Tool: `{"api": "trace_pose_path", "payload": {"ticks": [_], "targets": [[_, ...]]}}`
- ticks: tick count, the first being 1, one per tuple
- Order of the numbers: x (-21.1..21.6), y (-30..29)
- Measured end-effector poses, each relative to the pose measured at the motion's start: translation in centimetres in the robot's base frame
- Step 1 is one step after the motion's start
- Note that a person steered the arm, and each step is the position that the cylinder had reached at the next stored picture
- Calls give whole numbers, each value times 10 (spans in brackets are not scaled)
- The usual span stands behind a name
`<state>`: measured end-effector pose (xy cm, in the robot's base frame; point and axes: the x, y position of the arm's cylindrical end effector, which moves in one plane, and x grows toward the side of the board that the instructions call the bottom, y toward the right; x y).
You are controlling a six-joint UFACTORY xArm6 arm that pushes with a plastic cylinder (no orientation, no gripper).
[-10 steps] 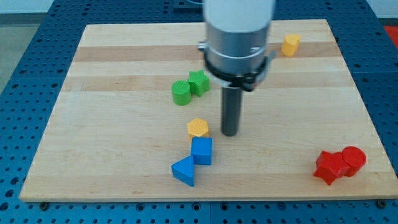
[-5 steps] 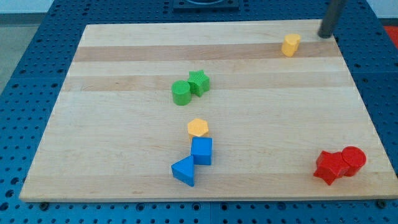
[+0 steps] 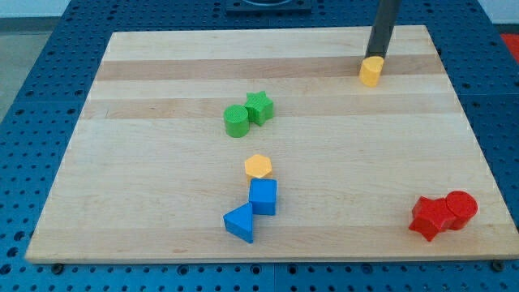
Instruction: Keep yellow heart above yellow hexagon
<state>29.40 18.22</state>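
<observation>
The yellow heart (image 3: 371, 70) lies near the board's top right. My tip (image 3: 378, 56) stands right at its upper edge, touching it or nearly so. The yellow hexagon (image 3: 258, 166) lies in the lower middle of the board, far down and to the left of the heart and the tip.
A blue cube (image 3: 263, 196) sits just below the hexagon, with a blue triangle (image 3: 240, 222) at its lower left. A green cylinder (image 3: 236, 121) and green star (image 3: 259, 106) sit together above the hexagon. A red star (image 3: 429, 217) and red cylinder (image 3: 460, 208) sit at the bottom right of the wooden board (image 3: 146, 162).
My rod moved from beside the hexagon up to the top right corner, then came in behind the yellow heart. The heart has slid a little down and left.
</observation>
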Motion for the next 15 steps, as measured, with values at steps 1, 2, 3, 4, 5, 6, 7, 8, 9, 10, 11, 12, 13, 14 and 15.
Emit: {"api": "trace_pose_path", "payload": {"ticks": [1, 2, 3, 4, 5, 6, 7, 8, 9, 10, 11, 12, 13, 14, 15], "targets": [[16, 5], [24, 5], [38, -6], [62, -22], [75, -40], [100, -44], [119, -44], [125, -58], [140, -80], [159, -106], [185, -112], [192, -104], [197, -84], [197, -97], [197, -123]]}}
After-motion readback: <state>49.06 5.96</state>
